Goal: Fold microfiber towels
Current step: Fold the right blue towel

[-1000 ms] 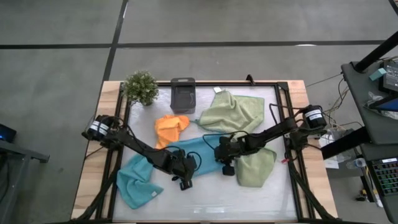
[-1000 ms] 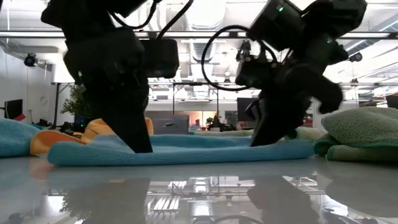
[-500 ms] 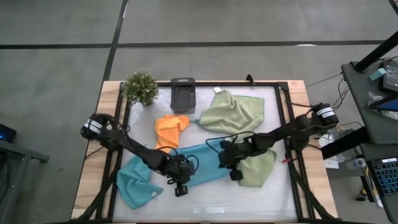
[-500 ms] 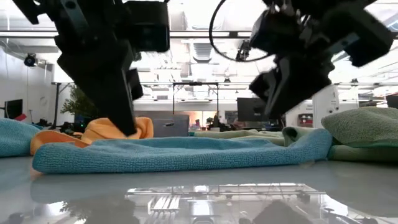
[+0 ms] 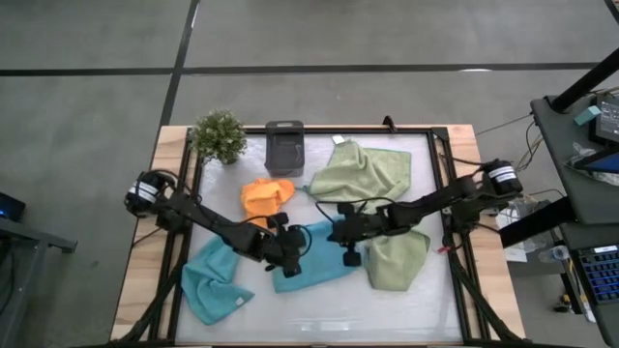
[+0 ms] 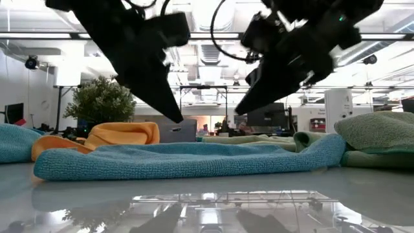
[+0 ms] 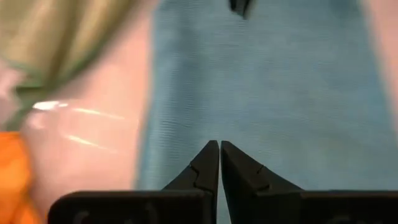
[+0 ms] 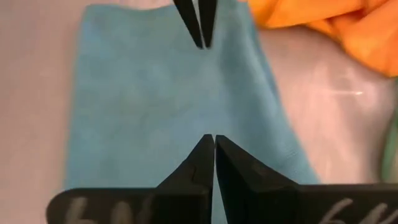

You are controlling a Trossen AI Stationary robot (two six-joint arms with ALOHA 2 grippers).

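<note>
Both grippers hang closed and empty over the same light blue towel (image 5: 311, 259) at the middle of the table (image 5: 426, 309), their tips pointing toward each other across it. The left gripper (image 7: 219, 149), fingers pinched tip to tip, has the blue cloth directly beneath and ahead of it; the right gripper (image 8: 208, 142), shut the same way, faces it from the opposite end, with the left arm's tips visible over the towel's far end. The towel lies flattened as a long strip whose long axis runs between the two grippers, roughly left to right across the table, so each arm is nearest to its own end of it. In the low view both sets of fingers appear lifted clear of the fabric, though the gap is hard to judge from that angle. Outward from the left gripper sit the orange towel (image 5: 266, 196) just beside it and a second blue towel (image 5: 211, 282) toward that arm's base; outward from the right gripper lie one green towel (image 5: 397, 261) close by and another green towel (image 5: 366, 174) farther back.
</note>
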